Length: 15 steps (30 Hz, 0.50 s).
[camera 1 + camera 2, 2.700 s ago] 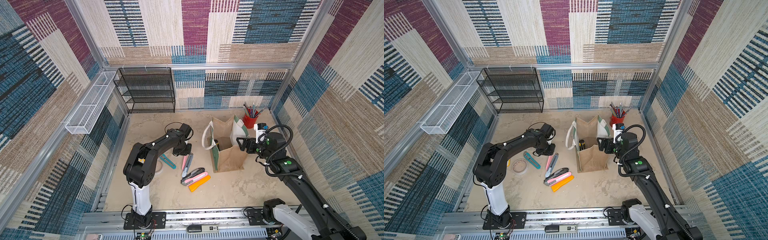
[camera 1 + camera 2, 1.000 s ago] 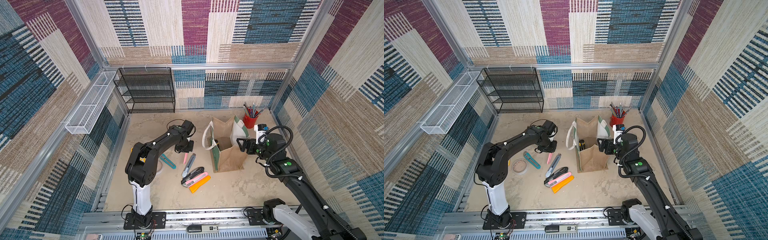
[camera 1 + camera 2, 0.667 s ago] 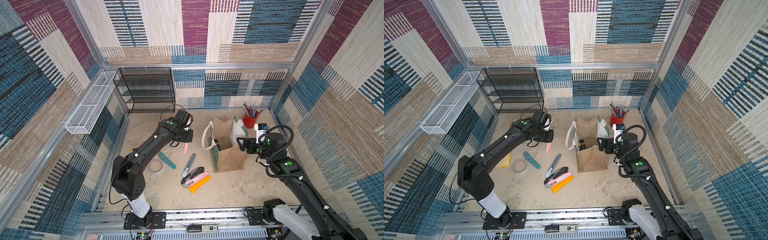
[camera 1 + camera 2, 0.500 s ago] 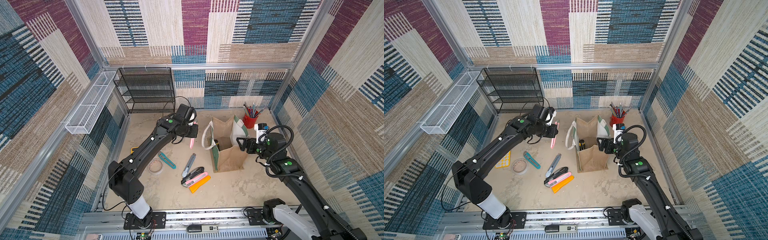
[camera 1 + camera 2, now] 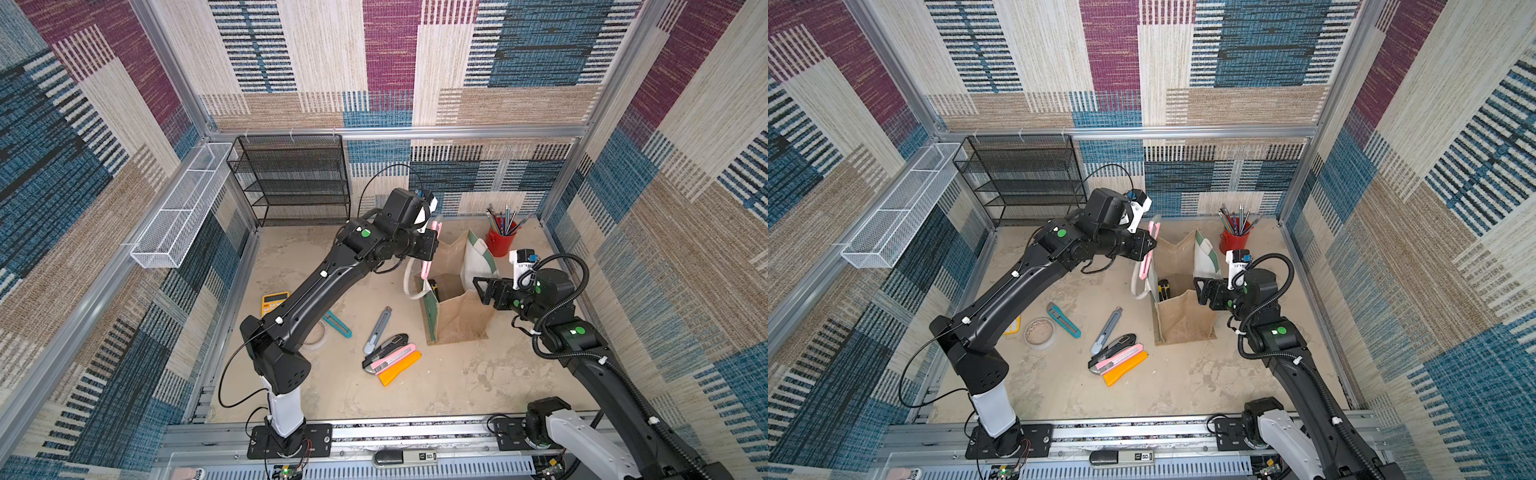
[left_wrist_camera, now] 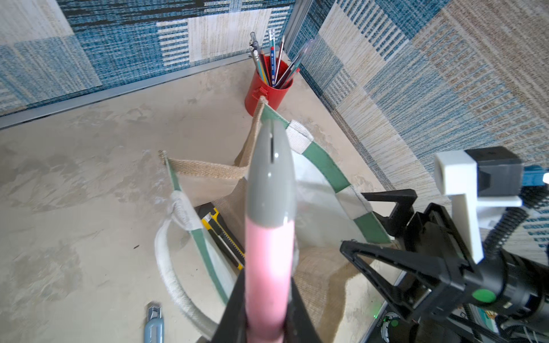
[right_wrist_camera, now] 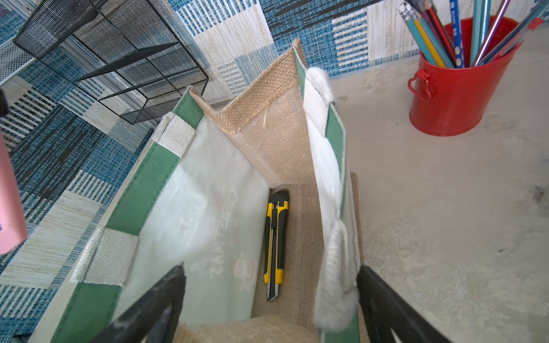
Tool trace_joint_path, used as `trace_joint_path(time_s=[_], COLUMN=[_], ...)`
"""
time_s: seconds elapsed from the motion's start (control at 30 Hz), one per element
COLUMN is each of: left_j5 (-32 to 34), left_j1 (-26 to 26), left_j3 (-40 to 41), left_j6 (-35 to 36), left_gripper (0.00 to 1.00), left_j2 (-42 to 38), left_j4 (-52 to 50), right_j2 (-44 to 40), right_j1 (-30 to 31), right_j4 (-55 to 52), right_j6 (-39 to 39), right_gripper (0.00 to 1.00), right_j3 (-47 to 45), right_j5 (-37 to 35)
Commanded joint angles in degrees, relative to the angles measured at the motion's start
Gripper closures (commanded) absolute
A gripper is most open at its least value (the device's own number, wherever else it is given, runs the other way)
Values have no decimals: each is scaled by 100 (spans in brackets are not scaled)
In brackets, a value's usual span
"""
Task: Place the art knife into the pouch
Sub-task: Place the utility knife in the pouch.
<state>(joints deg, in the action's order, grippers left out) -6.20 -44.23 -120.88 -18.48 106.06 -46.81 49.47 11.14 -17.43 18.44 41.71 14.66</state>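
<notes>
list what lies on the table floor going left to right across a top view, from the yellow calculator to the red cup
In a top view: yellow calculator → teal knife → grey-blue knife → orange knife → pouch → red pencil cup.

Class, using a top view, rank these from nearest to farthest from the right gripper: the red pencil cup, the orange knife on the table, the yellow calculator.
Measured from the right gripper at the pouch's rim:
1. Red pencil cup, just behind it, near the back wall.
2. Orange knife, in front of the pouch, in the knife cluster.
3. Yellow calculator, across the table, beside the left arm.
</notes>
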Motion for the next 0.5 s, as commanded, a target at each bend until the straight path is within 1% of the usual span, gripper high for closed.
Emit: trace_joint_path(time_s=[0.0, 0.07, 0.3, 0.33, 0.4, 0.43, 0.47], left_j5=[-23, -75, -175, -219, -293, -304, -274], left_j1=[-72, -102, -121, -121, -126, -137, -147], left_j3=[-147, -289, -627, -668, -725, -743, -765], left_j6=[-59, -17, 9, 15, 41, 99, 147], left_gripper=[100, 100, 100, 95, 81, 73, 65], left_j2=[216, 442, 982, 1040, 1099, 1114, 1125], left_j4=[401, 419, 372, 379, 381, 379, 365], right_j2=[-73, -120, -360, -400, -470, -499, -524], right_j1=[2, 3, 3, 7, 2, 3, 3], right_j4=[187, 180, 100, 91, 50, 14, -26], right_j6=[143, 151, 143, 148, 140, 125, 119], right_gripper=[9, 9, 9, 9, 8, 6, 1], right_j3=[-13, -15, -132, -154, -164, -171, -148], right_j5=[161, 235, 160, 160, 154, 123, 64])
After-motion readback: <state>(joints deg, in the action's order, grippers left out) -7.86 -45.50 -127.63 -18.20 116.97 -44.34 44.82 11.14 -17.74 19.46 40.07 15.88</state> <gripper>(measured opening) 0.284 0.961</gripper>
